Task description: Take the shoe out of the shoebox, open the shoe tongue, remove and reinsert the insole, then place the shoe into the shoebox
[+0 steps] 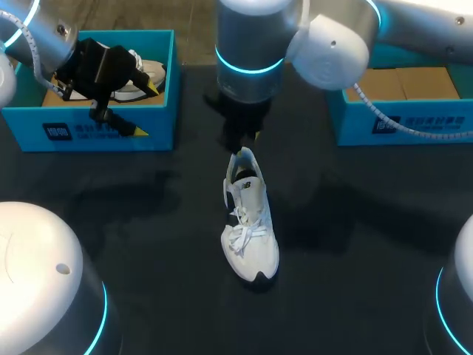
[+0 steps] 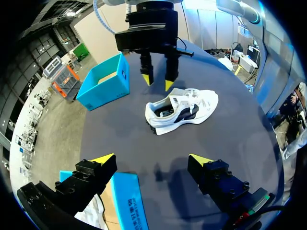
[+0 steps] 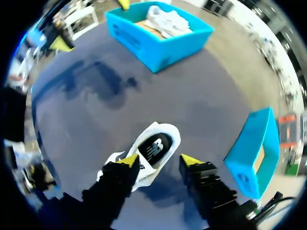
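Observation:
A white shoe (image 1: 250,222) with a black insole lies on the dark table, heel toward the back. My right gripper (image 1: 240,144) hangs just above the heel, fingers apart and holding nothing. In the right wrist view the heel opening of the shoe (image 3: 153,148) sits below the gripper (image 3: 159,160), and one finger stands clear of it. The left wrist view shows the shoe (image 2: 184,110) upright under the right gripper (image 2: 157,81). My left gripper (image 1: 111,89) is open over the left blue shoebox (image 1: 96,133), its own tips (image 2: 151,159) wide apart.
A second white shoe (image 1: 148,74) lies inside the left shoebox. Another blue box (image 1: 399,126) with a cardboard floor stands at the back right. The robot's white bases fill the two front corners of the table.

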